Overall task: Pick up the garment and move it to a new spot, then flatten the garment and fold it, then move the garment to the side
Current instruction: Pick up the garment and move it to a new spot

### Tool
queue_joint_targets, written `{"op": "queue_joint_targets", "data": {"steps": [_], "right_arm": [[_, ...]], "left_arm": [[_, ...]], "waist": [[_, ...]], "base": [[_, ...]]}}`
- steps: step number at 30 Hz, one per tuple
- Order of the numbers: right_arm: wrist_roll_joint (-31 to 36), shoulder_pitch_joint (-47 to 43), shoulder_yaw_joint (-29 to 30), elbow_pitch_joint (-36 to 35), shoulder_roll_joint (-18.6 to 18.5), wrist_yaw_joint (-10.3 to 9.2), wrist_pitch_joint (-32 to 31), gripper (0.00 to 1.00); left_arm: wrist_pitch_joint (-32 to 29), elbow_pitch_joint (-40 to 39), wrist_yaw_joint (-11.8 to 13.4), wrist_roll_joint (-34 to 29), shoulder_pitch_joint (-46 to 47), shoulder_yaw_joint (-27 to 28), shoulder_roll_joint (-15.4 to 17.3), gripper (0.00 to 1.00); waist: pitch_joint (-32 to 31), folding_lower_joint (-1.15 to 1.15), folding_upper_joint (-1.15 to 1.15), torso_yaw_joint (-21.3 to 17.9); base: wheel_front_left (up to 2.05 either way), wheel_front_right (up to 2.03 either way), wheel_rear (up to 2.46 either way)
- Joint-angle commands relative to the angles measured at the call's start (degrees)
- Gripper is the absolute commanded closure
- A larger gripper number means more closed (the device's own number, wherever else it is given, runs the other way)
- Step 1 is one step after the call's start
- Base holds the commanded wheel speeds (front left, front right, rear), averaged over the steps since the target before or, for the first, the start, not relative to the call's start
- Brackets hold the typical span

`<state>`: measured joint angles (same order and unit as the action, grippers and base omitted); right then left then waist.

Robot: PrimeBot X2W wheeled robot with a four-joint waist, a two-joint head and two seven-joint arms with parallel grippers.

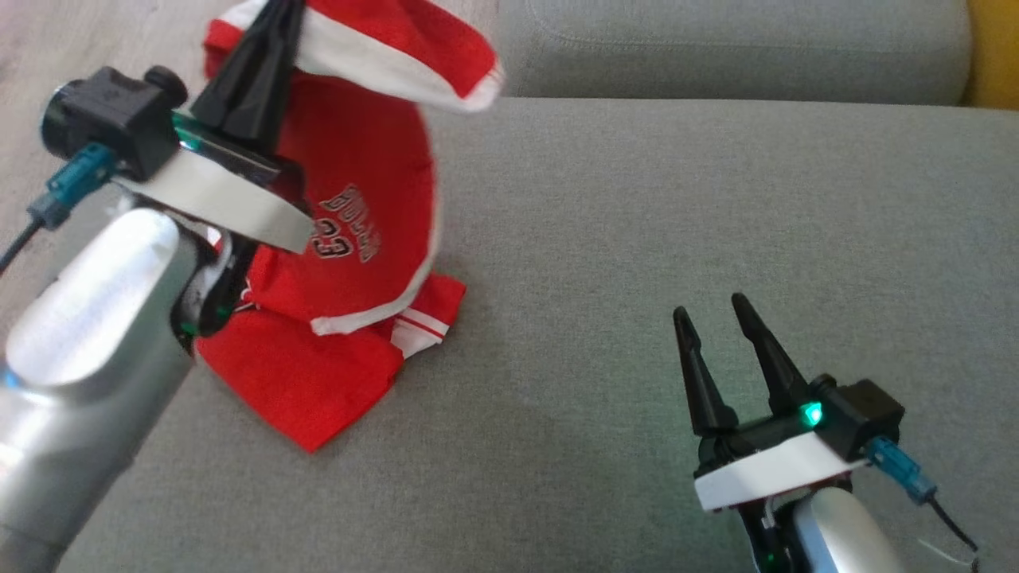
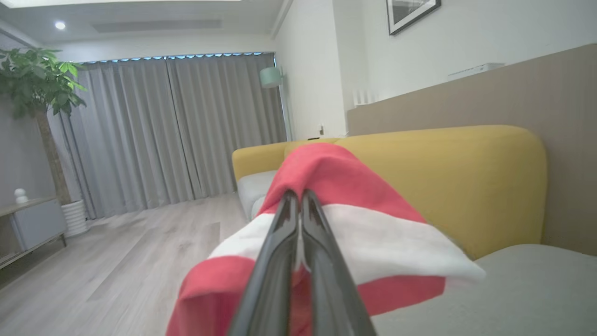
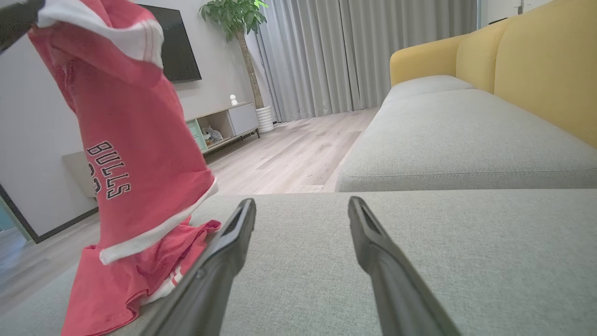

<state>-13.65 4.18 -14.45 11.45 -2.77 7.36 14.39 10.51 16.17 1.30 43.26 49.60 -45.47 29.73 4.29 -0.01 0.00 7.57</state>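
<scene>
The garment (image 1: pixel 358 159) is a red jersey with white trim and "BULLS 23" lettering. It hangs from my left gripper (image 1: pixel 279 12), which is shut on its upper edge, high above the grey sofa seat (image 1: pixel 637 278). The jersey's lower part still rests crumpled on the seat at the left. In the left wrist view the closed fingers (image 2: pixel 322 261) pinch the red and white cloth (image 2: pixel 336 186). My right gripper (image 1: pixel 712 310) stands open and empty low over the seat at the lower right, well apart from the jersey (image 3: pixel 135 154), which appears at the left of the right wrist view.
The grey seat stretches wide to the right of the jersey. A second seat cushion (image 1: pixel 732 48) lies beyond a seam at the back. A yellow backrest (image 3: pixel 545 60) runs along the sofa's far side. Wooden floor (image 2: pixel 116 261) lies past the seat's left edge.
</scene>
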Motion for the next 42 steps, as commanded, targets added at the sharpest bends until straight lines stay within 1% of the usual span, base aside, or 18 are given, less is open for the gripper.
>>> {"op": "queue_joint_targets", "data": {"steps": [1,6,8,10,11,16,22,26,29,32,33,34,36,39,42], "right_arm": [[-0.3,0.7,-1.4,-1.7,-0.1,0.13,0.6,0.00],[-1.2,0.7,-1.4,-2.1,-0.1,0.13,0.6,0.00],[-1.6,0.9,-1.4,-2.6,-0.1,0.13,0.6,0.00],[-1.9,1.1,-1.2,-2.9,-0.1,0.13,0.6,0.00],[-1.9,1.1,-1.2,-2.9,-0.1,0.13,0.6,0.00],[-3.0,2.2,-0.3,-3.6,-0.1,0.13,0.6,0.00],[-4.8,3.9,0.4,-5.8,-0.1,0.13,0.6,0.00],[-6.8,5.0,0.5,-7.8,-0.1,0.13,0.6,0.00],[-8.1,5.8,-0.4,-9.1,-0.1,0.13,0.6,0.00],[-9.3,6.2,-0.9,-10.1,-0.1,0.13,0.6,0.00],[-9.6,6.2,-0.9,-10.3,-0.1,0.13,0.6,0.00],[-9.9,6.3,-1.0,-10.4,-0.1,0.13,0.6,0.00],[-10.3,6.4,-1.0,-10.7,-0.1,0.13,0.6,0.00],[-10.6,6.3,-0.2,-11.0,-0.1,0.13,0.6,0.00],[-10.6,6.1,0.6,-11.1,-0.1,0.13,0.6,0.00]], "left_arm": [[-0.5,-2.8,0.9,-0.4,1.7,2.6,2.6,1.00],[-3.1,-10.9,3.5,-0.3,0.5,1.8,2.5,1.00],[-4.6,-14.5,4.4,-0.9,0.3,0.6,2.0,1.00],[-5.7,-16.2,4.8,-1.3,0.4,-0.4,1.3,1.00],[-5.7,-16.2,4.8,-1.3,0.4,-0.4,1.3,1.00],[-7.7,-18.0,6.1,-2.7,1.1,-2.3,-0.2,1.00],[-9.8,-16.9,6.5,-4.0,2.2,-4.2,-1.0,1.00],[-11.1,-13.4,6.1,-4.9,4.1,-5.2,-1.7,1.00],[-11.9,-9.5,5.1,-5.5,5.9,-6.1,-2.5,1.00],[-11.8,-4.6,3.6,-5.4,7.9,-6.6,-4.3,1.00],[-11.6,-2.7,2.9,-5.6,8.7,-6.9,-4.8,0.62],[-11.1,-0.7,2.5,-6.2,9.6,-7.2,-5.2,0.00],[-10.2,3.5,1.5,-9.9,12.1,-9.3,-5.1,0.00],[-7.5,8.1,1.0,-9.1,13.5,-7.9,-6.5,0.00],[-5.3,10.8,0.4,-8.4,14.2,-6.7,-6.0,0.00]], "waist": [[-0.4,0.01,0.00,-0.3],[-0.8,0.01,0.00,-2.0],[-0.7,0.01,0.00,-3.8],[-0.6,0.01,0.00,-5.4],[-0.6,0.01,0.00,-5.4],[0.5,0.01,0.00,-10.7],[3.1,0.01,0.00,-18.7],[5.4,0.01,0.00,-23.9],[7.5,0.01,0.00,-27.8],[9.3,0.01,0.00,-30.7],[9.8,0.01,0.00,-31.4],[10.3,0.01,0.00,-31.9],[11.0,0.01,0.00,-32.5],[11.5,0.01,0.00,-31.9],[11.1,0.01,0.00,-29.9]], "base": [[0.00,0.00,0.00],[0.00,0.00,0.00],[0.00,0.00,0.00],[0.00,0.00,0.00],[0.00,0.00,0.00],[0.00,0.00,0.00],[0.00,0.00,0.00],[0.00,0.00,0.00],[0.00,0.00,0.00],[0.00,0.00,0.00],[0.00,0.00,0.00],[0.00,0.00,0.00],[0.00,0.00,0.00],[0.00,0.00,0.00],[0.00,0.00,0.00]]}}
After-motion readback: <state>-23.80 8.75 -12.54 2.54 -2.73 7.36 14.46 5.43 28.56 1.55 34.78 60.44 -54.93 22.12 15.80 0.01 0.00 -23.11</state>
